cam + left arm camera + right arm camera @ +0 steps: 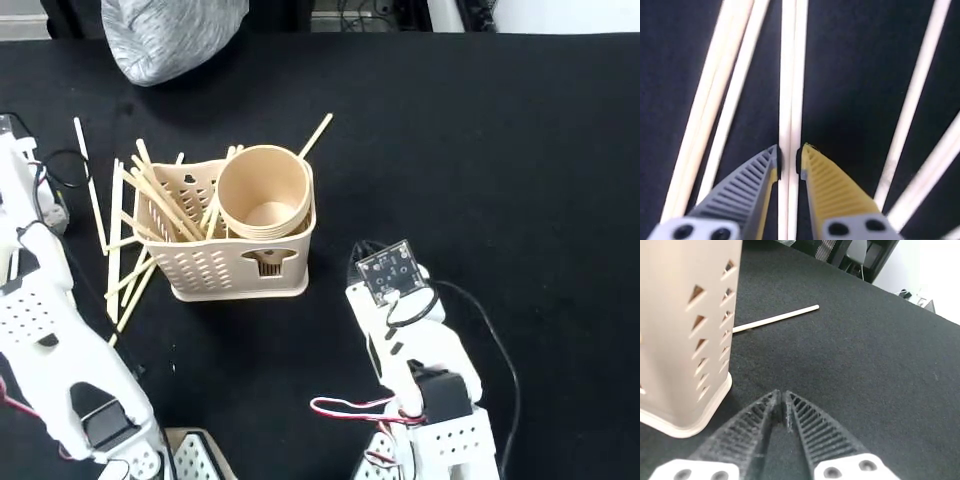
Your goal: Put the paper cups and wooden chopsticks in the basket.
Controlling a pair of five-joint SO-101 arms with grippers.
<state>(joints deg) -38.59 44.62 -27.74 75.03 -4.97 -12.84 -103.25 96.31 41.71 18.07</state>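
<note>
A black table [520, 150] spreads under everything, with a grey bundle [170, 35] of cloth at its far edge. Two white arms stand at the near side: the left arm [40, 330] runs up along the table's left edge, and the right arm [415, 350] rises near the middle of the near edge. The beige basket [225, 270] stands upright on the table left of centre, its walls pierced with slots. It is just beyond and to the left of the right arm. The paper cups [262, 190] sit nested in a stack, mouth up, in the basket's right half. Its left half holds a sheaf of wooden chopsticks [165, 200] leaning at angles, their tips poking over the rim. Several loose chopsticks [115, 240] lie on the table just beside the basket's left wall, some running along it and some crossed, with one thin stick farther left. A single chopstick [315, 135] sticks out from behind the basket's far right corner — in the right wrist view it lies flat on the table with one end hidden by the basket. The left gripper [790, 160], one finger grey and one yellow, is down among the loose sticks. It is narrowed onto a pair of chopsticks [790, 75] lying side by side, with a fingertip close against each outer edge; whether the pair is off the table I cannot tell. The right gripper [781, 402] — black, ribbed fingers — is closed tip to tip with nothing between, low over the table just beside the basket's corner.
</note>
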